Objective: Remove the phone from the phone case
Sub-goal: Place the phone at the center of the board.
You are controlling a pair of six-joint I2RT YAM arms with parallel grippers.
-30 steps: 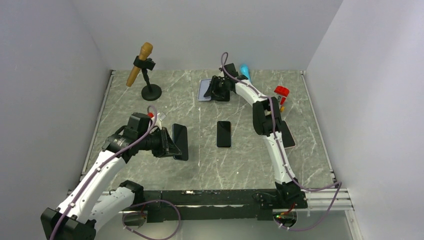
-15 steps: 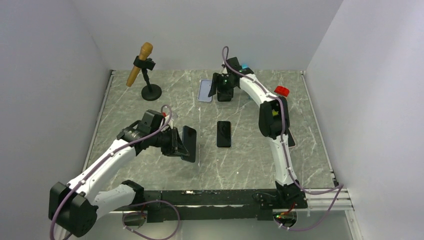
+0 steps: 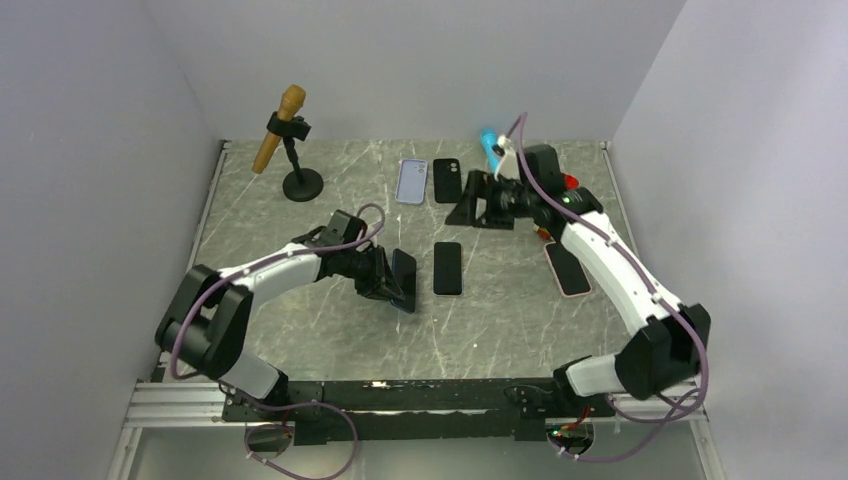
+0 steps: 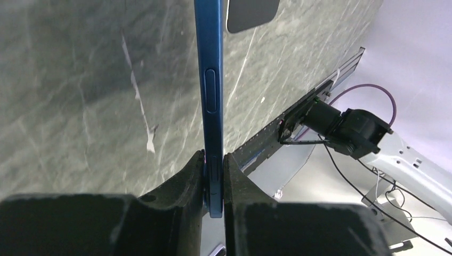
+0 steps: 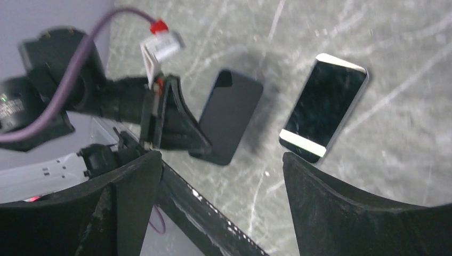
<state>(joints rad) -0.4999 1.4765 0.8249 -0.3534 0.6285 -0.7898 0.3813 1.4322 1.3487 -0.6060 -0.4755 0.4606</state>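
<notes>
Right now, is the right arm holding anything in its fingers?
No, in the right wrist view the right arm's fingers stand wide apart with nothing gripped between them.

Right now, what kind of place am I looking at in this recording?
Probably a robot lab test booth, not a home: plain grey walls box in a marble-pattern table, a mounting rail lines its near edge, and a microphone stands as a prop.

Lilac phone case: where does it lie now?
Top view: lilac phone case lies far centre, just left of a black phone and right of the microphone stand.
</notes>
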